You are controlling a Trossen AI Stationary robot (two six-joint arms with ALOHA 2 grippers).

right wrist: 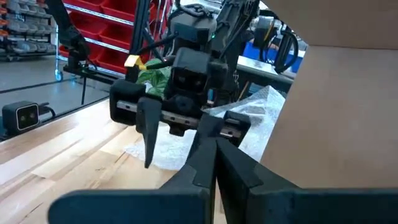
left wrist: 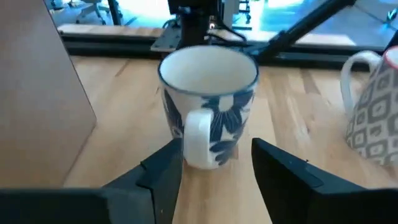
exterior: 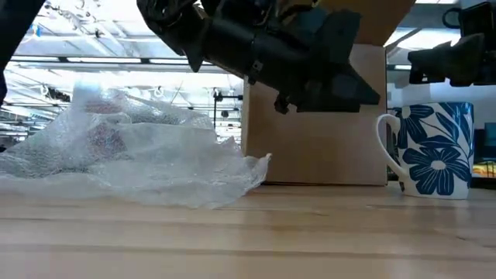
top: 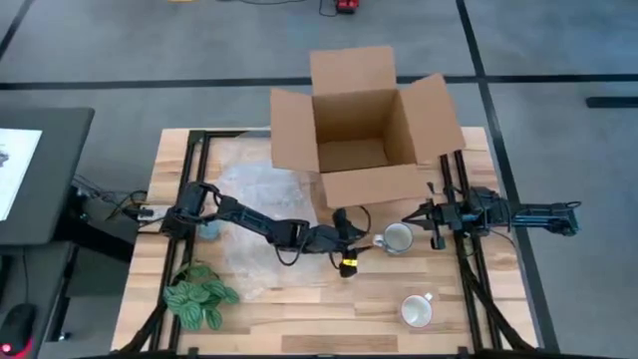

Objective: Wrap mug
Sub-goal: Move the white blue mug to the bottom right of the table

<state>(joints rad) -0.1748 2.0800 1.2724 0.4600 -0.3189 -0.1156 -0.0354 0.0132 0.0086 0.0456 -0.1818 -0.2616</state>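
**Left arm lines up on the flowered mug**

The left gripper hangs just short of the blue-flowered mug, fingers spread either side of its handle, aimed, I'd say, for a grab. The mug stands upright on the table before the cardboard box. Bubble wrap lies spread nearby, presumably waiting for it. The right gripper waits beside the mug, fingers pinched together. A patterned mug stands apart.

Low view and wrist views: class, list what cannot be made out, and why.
1. Low view: the cardboard box's top is hidden by the left arm.
2. Left wrist view: the patterned mug is cut off by the picture's edge.
3. Right wrist view: the plant is mostly hidden behind the left arm.
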